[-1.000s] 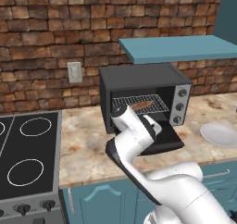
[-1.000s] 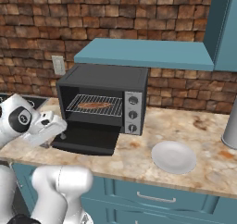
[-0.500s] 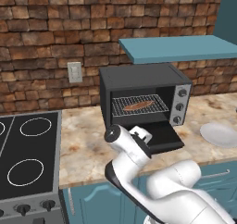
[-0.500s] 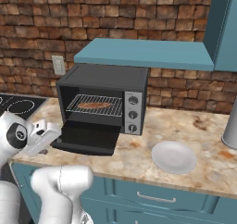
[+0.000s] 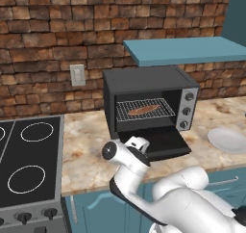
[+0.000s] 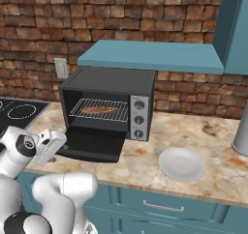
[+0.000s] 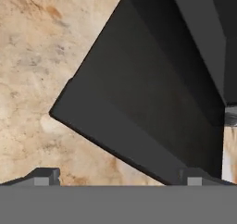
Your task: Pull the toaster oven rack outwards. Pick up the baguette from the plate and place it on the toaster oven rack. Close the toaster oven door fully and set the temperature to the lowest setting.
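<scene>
Hovering by the counter's front edge, the wide-open gripper point(image 7: 118, 176) needed to get under the dark grey drop-down door point(image 5: 161, 143) and lift slowly.

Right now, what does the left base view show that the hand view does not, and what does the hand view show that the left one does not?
Left base view alone: the baguette lying on the rack inside the oven, the knobs, the empty plate, the stovetop. Hand view alone: the open gripper just in front of the door's corner. Both: the lowered door and the counter.
</scene>
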### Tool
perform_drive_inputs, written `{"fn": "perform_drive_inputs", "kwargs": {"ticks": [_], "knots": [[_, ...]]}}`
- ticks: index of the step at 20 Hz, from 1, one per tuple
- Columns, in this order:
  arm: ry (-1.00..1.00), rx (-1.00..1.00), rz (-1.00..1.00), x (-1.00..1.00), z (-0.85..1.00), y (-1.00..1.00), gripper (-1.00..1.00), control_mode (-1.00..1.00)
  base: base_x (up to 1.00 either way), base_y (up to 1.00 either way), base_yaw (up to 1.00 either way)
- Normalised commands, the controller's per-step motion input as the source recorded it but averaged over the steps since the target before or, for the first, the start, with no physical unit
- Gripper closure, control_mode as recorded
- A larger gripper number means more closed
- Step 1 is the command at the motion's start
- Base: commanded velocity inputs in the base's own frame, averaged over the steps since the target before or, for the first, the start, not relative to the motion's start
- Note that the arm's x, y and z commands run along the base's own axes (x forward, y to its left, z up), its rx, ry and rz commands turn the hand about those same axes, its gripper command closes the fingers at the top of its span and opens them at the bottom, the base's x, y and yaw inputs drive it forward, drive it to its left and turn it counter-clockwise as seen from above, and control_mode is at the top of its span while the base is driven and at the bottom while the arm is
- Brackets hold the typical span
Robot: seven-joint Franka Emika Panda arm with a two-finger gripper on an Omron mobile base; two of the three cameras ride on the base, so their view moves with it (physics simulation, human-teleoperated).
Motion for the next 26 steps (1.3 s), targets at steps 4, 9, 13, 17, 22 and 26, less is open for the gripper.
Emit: {"fn": "perform_drive_inputs", "kwargs": {"ticks": [4, 9, 13, 17, 22, 26], "knots": [[0.0, -0.11, 0.0, 0.46, -0.18, 0.05, -1.0, -1.0, 0.0, 0.0, 0.0], [0.0, -0.06, 0.03, 0.61, -0.07, 0.0, -1.0, -1.0, 0.0, 0.0, 0.0], [-0.03, -0.04, 0.06, 0.69, 0.06, 0.0, -1.0, -1.0, 0.0, 0.0, 0.0], [-0.25, -0.05, 0.09, 0.51, 0.57, 0.0, -1.0, -1.0, 0.0, 0.0, 0.0], [-0.3, -0.01, 0.19, 0.62, 0.48, 0.0, -1.0, -1.0, 0.0, 0.0, 0.0], [-0.23, 0.0, 0.3, 0.83, 0.13, -0.04, -1.0, -1.0, 0.0, 0.0, 0.0]]}}
